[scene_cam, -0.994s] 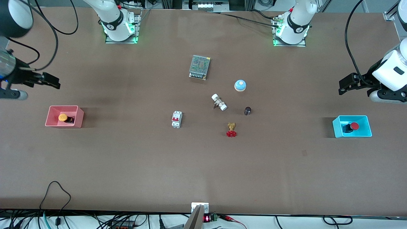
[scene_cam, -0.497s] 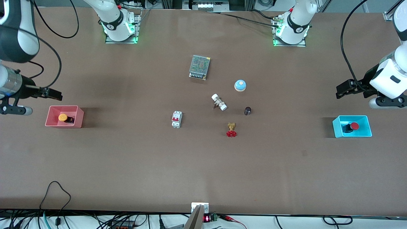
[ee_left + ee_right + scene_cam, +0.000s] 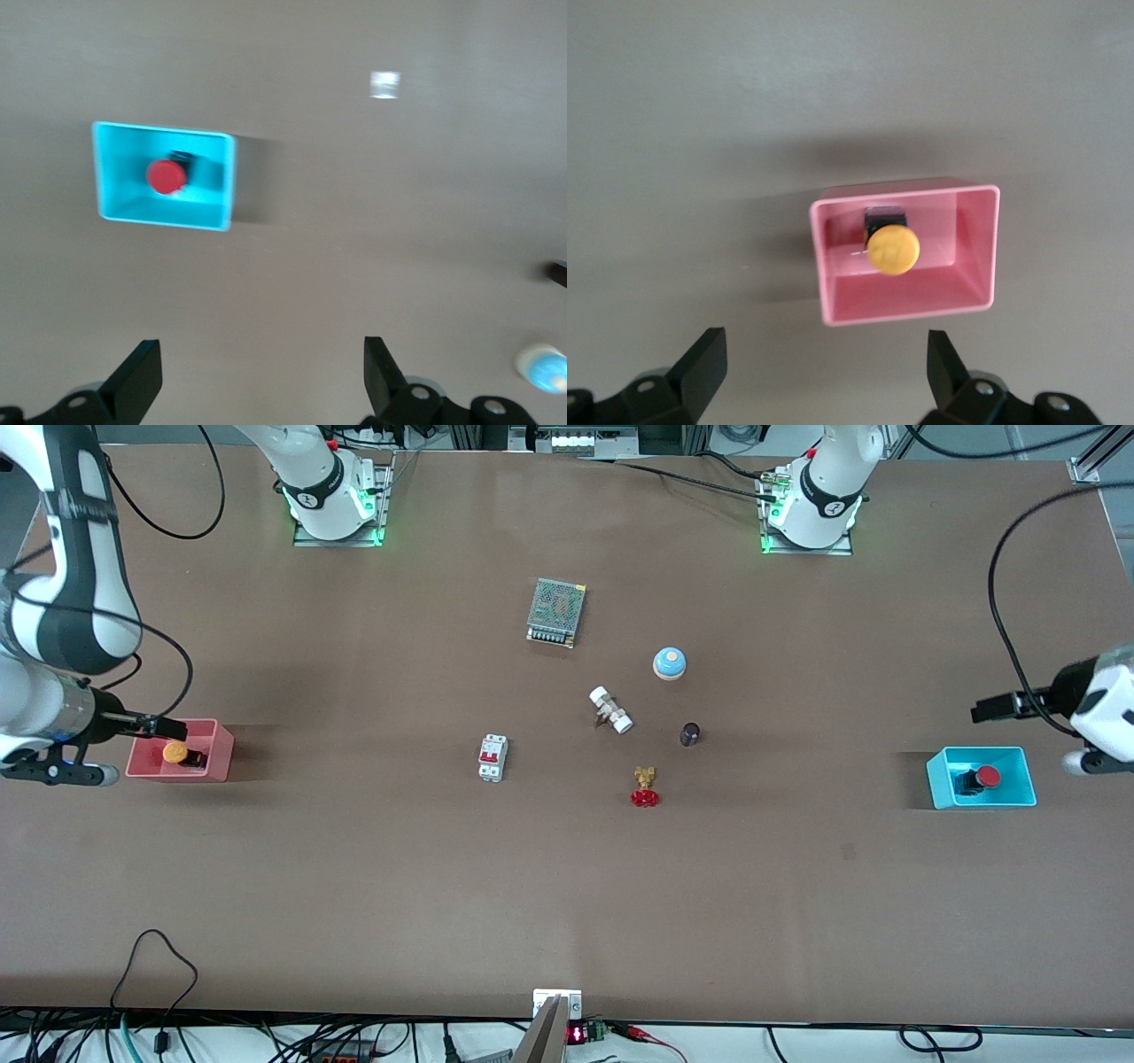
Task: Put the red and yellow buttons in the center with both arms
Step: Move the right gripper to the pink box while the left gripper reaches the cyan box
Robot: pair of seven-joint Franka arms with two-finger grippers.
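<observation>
Pink first, at the right arm's end of the table: we see the pink bin (image 3: 180, 750) with the yellow button (image 3: 174, 752) lying in it. Our right gripper (image 3: 165, 727) has dropped from well above the table a second ago to hang over the bin's rim, fingers (image 3: 702, 365) spread wide with nothing between them.

In the middle stretch of the table (image 3: 567, 886) (where both buttons must end up) sit a mesh-topped box (image 3: 555, 611), a breaker (image 3: 492, 757), a white-capped fitting (image 3: 610, 709), a bell (image 3: 670, 663), a dark knob (image 3: 690, 733) and a red-wheeled valve (image 3: 645, 788); none of them has moved.

At the left arm's end, the red button (image 3: 978, 778) lies in the blue bin (image 3: 981, 777). Our left gripper (image 3: 999, 707) has also come down and swung toward that bin, jaws apart and empty, though not yet over it.

We judge both arms are closing in to pick; neither button is lifted yet. No writing is readable.
</observation>
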